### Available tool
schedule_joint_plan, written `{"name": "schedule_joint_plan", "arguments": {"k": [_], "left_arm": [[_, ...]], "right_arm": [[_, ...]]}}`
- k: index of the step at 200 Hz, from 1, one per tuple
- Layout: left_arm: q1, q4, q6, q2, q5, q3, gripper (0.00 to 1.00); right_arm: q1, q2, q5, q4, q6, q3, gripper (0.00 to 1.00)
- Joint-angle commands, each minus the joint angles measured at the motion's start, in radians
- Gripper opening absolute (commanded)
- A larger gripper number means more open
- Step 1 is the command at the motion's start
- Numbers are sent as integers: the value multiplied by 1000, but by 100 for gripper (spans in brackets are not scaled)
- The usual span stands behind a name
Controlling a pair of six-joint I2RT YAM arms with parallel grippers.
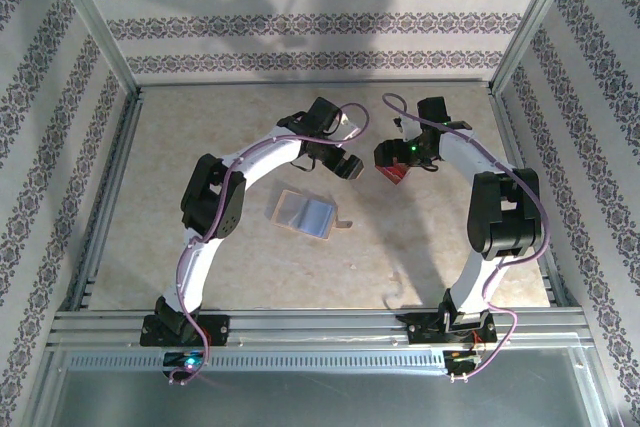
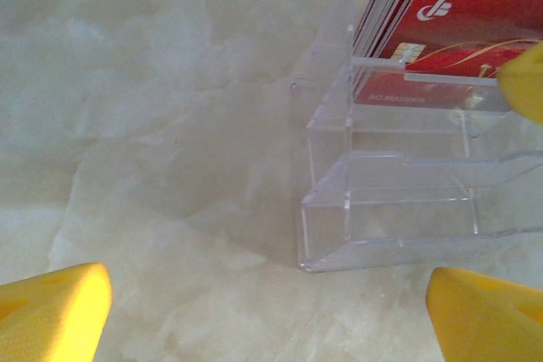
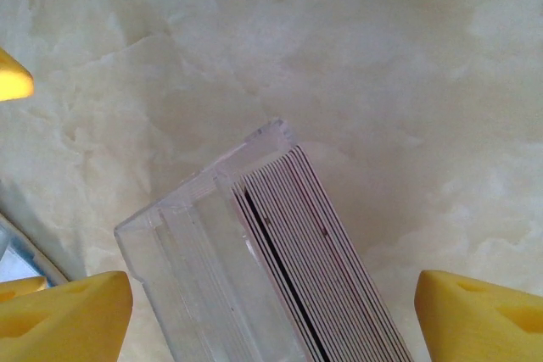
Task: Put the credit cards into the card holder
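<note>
**Pick phase: no card pulled yet, holder waiting open**

- Nearest the bases: card holder (image 1: 303, 212) lies flat and open on the counter (image 1: 200, 127), bluish sleeves up, tab toward the right arm. No red in it that I can see, so judging zero cards loaded.
- Just beyond it: credit cards (image 1: 394, 176) stand on edge, packed in a clear stand (image 2: 390, 209), well apart from the holder. The front card face shows in the left wrist view (image 2: 458, 14) and the edges show in the right wrist view (image 3: 314, 260).
- Right claw (image 3: 271, 294) is released, fingers spread wide and straddling the stand (image 3: 195, 269). Can't tell if either finger touches it. Nothing gripped.
- Left claw (image 2: 270, 281) is released and empty, facing the stand's low front lip, just beside the right claw.

Step in hand, my read: approaching the stack to extract the first card.

Next move calls for:
- separating one card off a tight pack
- bracing the stand so it doesn't slide or tip
- carrying the card to the holder and lining its edge up with a sleeve mouth

Counts:
- card holder: 1
- clear stand: 1
- claws: 2
- cards: one dense stack, clearly over ten edges, exact number unreadable
</note>
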Motion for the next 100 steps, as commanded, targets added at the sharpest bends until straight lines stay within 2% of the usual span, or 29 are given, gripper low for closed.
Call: {"name": "schedule_joint_plan", "arguments": {"k": [1, 31, 100], "left_arm": [[8, -24, -38, -33, 45, -4, 94], [7, -21, -57, -2, 78, 27, 86], [-12, -30, -39, 76, 78, 95, 64]], "right_arm": [[-7, -8, -21, 4, 23, -34, 86], [-5, -55, -45, 12, 59, -85, 85], [1, -148, -103, 44, 159, -166, 83]]}}
